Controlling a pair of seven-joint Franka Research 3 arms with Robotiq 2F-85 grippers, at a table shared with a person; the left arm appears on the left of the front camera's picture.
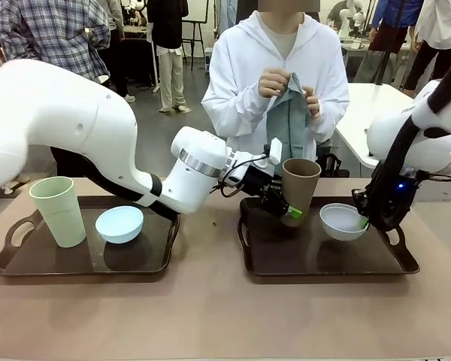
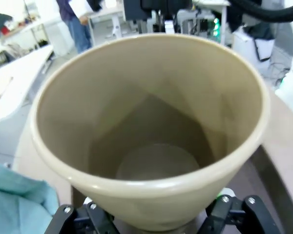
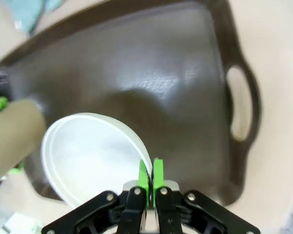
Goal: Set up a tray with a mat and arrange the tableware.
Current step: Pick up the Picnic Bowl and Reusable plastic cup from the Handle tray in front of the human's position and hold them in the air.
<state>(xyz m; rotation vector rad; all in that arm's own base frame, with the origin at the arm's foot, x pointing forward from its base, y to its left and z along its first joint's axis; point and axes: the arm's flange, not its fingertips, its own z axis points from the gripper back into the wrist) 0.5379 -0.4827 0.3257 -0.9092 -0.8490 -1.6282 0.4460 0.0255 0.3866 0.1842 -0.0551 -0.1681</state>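
Observation:
My left gripper [image 1: 289, 211] reaches across to the right-hand dark brown tray [image 1: 286, 259] and is shut on the tan-brown cup [image 1: 300, 186], low on its wall. It holds the cup upright just above the tray. The left wrist view looks down into the cup's open mouth [image 2: 151, 146]. My right gripper [image 3: 149, 171] pinches the rim of the white bowl [image 3: 90, 153], which hangs tilted over the same tray [image 3: 146, 73]; in the front view this bowl [image 1: 342, 221] is at the tray's right. The person at the far side holds the grey-teal mat [image 1: 289, 114] in both hands.
A second dark brown tray [image 1: 30, 265] at the left carries the pale green cup [image 1: 59, 210] and the light blue bowl [image 1: 119, 223]. Bare tan tabletop [image 1: 210, 308] runs along the front. A white table [image 1: 368, 109] stands behind at the right.

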